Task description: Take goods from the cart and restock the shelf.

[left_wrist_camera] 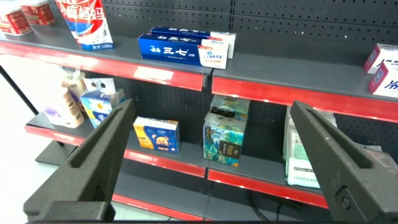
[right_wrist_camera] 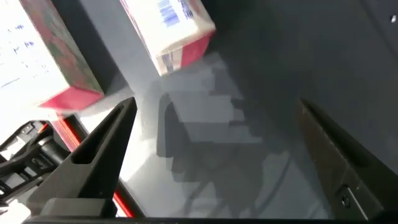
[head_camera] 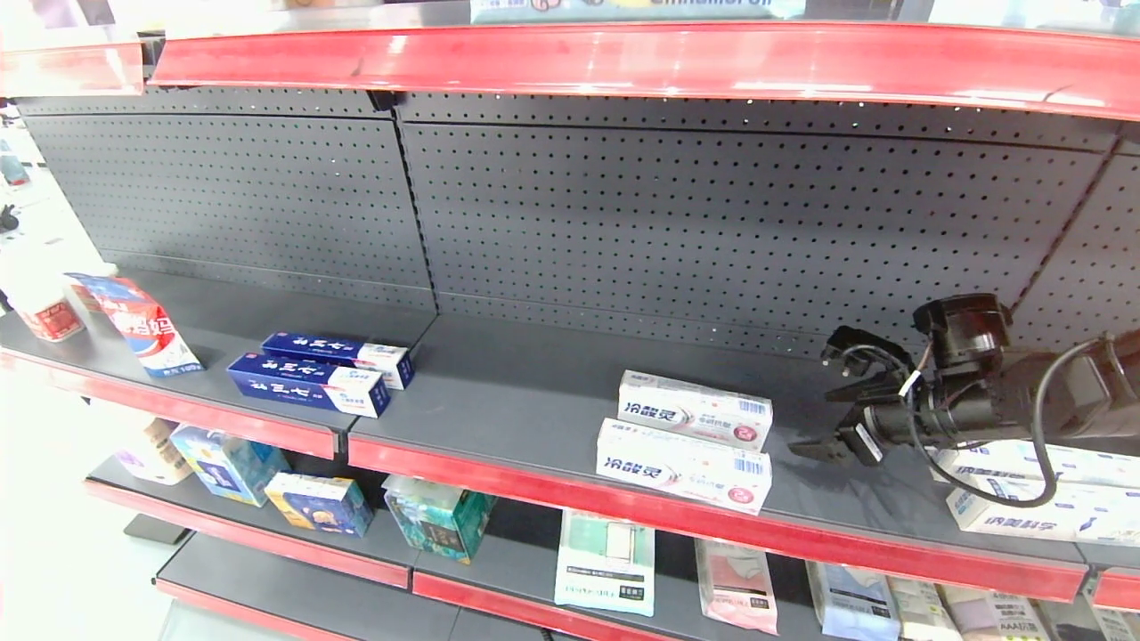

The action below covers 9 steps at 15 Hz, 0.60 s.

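Observation:
My right gripper (head_camera: 837, 396) hangs open and empty just above the dark middle shelf (head_camera: 517, 392), a short way right of two white toothpaste boxes (head_camera: 695, 409) lying near the red front edge. In the right wrist view its fingers (right_wrist_camera: 93, 168) stand wide apart over bare shelf (right_wrist_camera: 261, 93), with the end of a white box (right_wrist_camera: 171, 31) beyond them. My left gripper (left_wrist_camera: 211, 168) is open too, holding nothing, in front of the shelf unit at the height of the lower shelf. Two blue toothpaste boxes (head_camera: 307, 383) lie on the middle shelf's left section.
A red-and-blue pouch (head_camera: 142, 329) and a white bottle (head_camera: 44, 307) stand at the far left. More white boxes (head_camera: 1024, 507) lie under my right arm. The lower shelf holds a teal box (left_wrist_camera: 225, 134), a blue-yellow box (left_wrist_camera: 157, 135) and standing packets (head_camera: 606, 561). Bare shelf lies between the blue and white boxes.

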Motion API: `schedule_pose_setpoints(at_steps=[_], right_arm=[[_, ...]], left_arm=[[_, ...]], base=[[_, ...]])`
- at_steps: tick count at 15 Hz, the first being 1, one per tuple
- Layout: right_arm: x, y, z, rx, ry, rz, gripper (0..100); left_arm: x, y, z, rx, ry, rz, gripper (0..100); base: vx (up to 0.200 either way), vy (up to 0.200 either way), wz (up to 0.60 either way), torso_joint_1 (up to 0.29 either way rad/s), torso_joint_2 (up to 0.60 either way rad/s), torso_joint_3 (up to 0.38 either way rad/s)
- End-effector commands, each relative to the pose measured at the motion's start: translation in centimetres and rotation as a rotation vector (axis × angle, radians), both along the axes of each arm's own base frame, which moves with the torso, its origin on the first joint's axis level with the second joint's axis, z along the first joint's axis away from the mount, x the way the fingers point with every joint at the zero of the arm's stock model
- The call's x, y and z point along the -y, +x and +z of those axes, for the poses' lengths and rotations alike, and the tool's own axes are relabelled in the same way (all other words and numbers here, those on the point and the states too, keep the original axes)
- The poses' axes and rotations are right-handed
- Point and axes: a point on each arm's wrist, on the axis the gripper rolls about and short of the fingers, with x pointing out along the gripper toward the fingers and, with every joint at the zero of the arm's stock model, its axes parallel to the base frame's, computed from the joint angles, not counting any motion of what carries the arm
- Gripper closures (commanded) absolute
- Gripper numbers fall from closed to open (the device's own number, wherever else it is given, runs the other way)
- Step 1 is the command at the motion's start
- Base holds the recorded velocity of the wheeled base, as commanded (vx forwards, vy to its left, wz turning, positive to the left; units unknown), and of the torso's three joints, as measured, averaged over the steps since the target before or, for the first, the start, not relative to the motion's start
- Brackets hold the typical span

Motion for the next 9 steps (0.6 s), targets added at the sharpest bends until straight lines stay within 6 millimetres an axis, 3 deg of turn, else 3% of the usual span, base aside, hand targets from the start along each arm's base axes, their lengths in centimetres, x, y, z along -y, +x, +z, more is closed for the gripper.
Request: schedule_pose_setpoints(at_steps=[1,9], right_arm=[[0.9,-0.4,-0.2,-0.013,-0.003,-0.029,0],[0.4,0.3,-1.3,-0.039,0.003,-0.115,0]], left_arm=[[0.0,0.0,0.0,-0.001,0.0,0.001,0],[0.0,0.0,0.0,-0.001,0.0,0.001,0]], base=[[0.0,0.0,0.0,0.0,0.0,0.0],[0.0,0.0,0.0,0.0,0.0,0.0]])
